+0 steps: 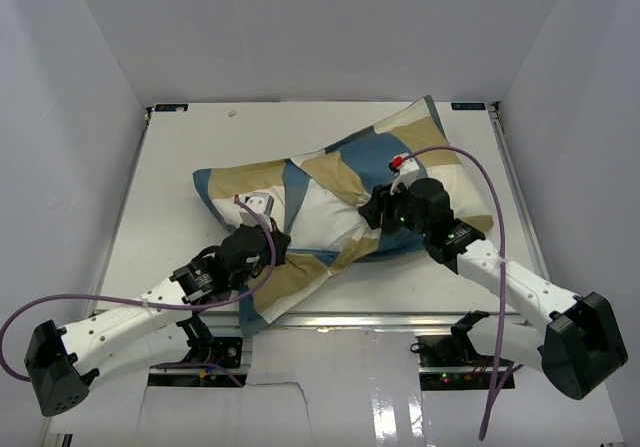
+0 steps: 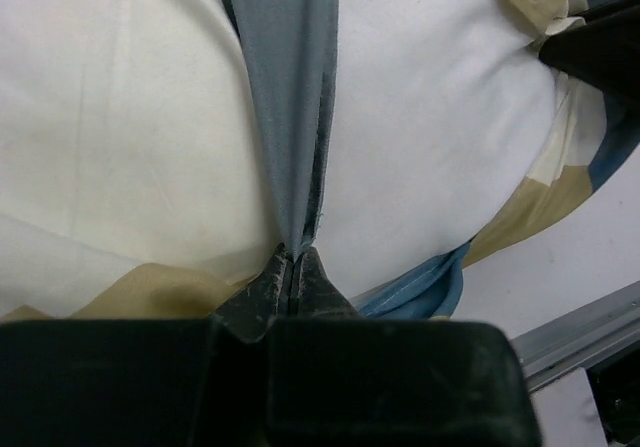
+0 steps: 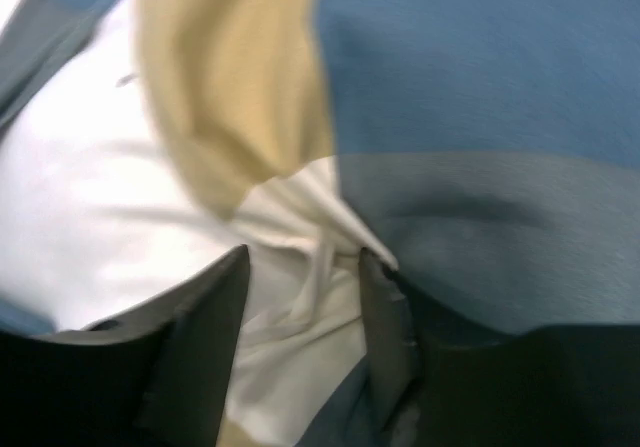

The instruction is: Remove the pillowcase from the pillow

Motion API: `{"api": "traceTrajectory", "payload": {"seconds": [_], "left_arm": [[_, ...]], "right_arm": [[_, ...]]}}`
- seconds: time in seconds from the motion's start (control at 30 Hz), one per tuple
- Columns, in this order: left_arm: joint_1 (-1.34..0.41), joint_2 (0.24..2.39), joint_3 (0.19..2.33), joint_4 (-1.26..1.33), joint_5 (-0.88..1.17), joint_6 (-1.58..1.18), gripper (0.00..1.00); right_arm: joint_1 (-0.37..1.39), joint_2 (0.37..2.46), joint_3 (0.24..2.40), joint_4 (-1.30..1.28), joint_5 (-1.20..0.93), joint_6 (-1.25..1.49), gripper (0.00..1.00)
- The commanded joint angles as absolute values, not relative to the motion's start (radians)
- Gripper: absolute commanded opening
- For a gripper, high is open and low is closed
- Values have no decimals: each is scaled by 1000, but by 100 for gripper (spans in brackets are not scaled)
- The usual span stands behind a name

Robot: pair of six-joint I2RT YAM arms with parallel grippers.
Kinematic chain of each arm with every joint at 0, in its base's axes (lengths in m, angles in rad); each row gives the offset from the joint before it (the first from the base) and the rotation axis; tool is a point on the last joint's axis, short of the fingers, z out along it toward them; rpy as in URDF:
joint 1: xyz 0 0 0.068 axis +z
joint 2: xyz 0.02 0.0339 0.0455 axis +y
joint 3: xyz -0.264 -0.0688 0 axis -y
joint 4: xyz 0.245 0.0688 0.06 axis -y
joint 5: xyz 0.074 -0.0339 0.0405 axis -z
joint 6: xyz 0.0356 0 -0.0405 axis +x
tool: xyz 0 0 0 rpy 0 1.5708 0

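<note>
At the near edge of the table [image 1: 185,147], just past the metal rail [image 1: 400,319], the left arm reaches in from the left and its gripper [image 1: 262,242] sits against the near-left part of the pillowcase [image 1: 340,162]. The left wrist view shows that gripper [image 2: 292,277] pressed tight together on a narrow blue strip of the pillowcase [image 2: 285,97], which runs taut and straight up from the fingertips. On the right of the strip lies plump white cloth, seemingly the pillow [image 2: 120,127], and on the left cream-white cloth of the pillowcase, with tan and blue pillowcase cloth gathered along the near side. A corner of the cover hangs toward the rail by the left arm. A little farther in, the right arm comes in from the right, and its gripper [image 1: 378,207] rests on the middle of the bundle, beside a white patch that looks like the pillow [image 1: 325,217] showing between blue edges. In the blurred right wrist view, the right gripper [image 3: 305,287] has its fingers spread, with a bunched fold of white cloth lying between them — whether the pads touch it cannot be told — and a broad blue block of the pillowcase [image 3: 470,67] and a tan one beyond. The pillow, still largely inside its cover, lies slantwise across the table's middle, its far corner pointing to the back right. A purple cable [image 1: 480,167] loops over the right arm, another [image 1: 100,299] trails along the left arm.
</note>
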State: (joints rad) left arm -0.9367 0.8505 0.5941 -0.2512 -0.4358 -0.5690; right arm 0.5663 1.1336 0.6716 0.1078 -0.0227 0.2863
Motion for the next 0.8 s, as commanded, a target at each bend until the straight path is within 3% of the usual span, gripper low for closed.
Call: {"api": "traceTrajectory", "payload": {"seconds": [0.0, 0.23, 0.3, 0.37, 0.5, 0.63, 0.7, 0.73, 0.77], "left_arm": [[-927, 811, 566, -175, -382, -555, 0], [-925, 793, 522, -149, -373, -574, 0], [-925, 784, 506, -144, -379, -572, 0], [-927, 772, 497, -143, -393, -581, 0], [-925, 753, 499, -175, -406, -589, 0], [-923, 741, 531, -247, -472, -589, 0], [-923, 732, 545, -296, -500, -594, 0], [-923, 727, 552, -311, -523, -604, 0], [-923, 721, 567, -327, -531, -610, 0]], "right_arm": [[638, 1042, 725, 127, -135, 181, 57], [782, 1073, 787, 230, -304, 101, 65], [847, 1127, 816, 213, -302, 16, 76], [891, 1218, 841, 204, -192, -18, 85], [893, 1393, 881, 163, 46, 21, 88], [893, 1581, 896, 176, 139, 37, 88], [882, 1632, 922, 170, 202, 81, 83], [855, 1666, 928, 172, 224, 98, 73], [836, 1678, 937, 172, 225, 119, 43]]}}
